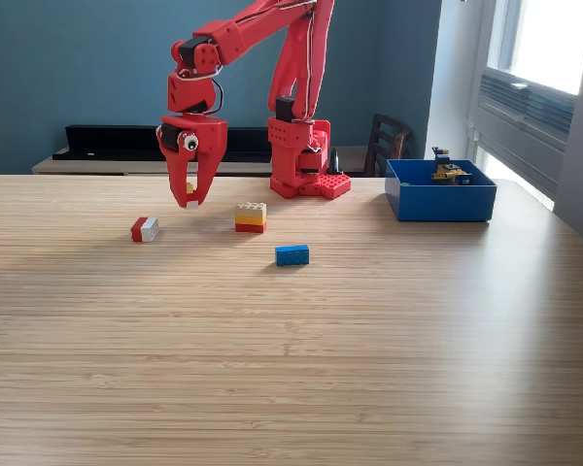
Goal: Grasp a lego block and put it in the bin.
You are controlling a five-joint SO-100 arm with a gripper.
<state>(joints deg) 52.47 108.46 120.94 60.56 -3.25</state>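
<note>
My red gripper (190,201) hangs above the table at the exterior view's left, fingers pointing down. It is shut on a small yellow, red and white lego block (189,186), held off the tabletop and mostly hidden between the fingers. Three more blocks lie on the table: a red-and-white one (144,229) below and left of the gripper, a yellow, orange and red stack (251,216) to its right, and a blue one (291,254) nearer the camera. The blue bin (439,199) stands far to the right with some pieces (449,173) in it.
The arm's red base (307,160) stands at the table's far edge, between the gripper and the bin. A dark chair (387,144) and a black shelf (112,142) lie behind the table. Bare wooden tabletop (291,369) fills the foreground.
</note>
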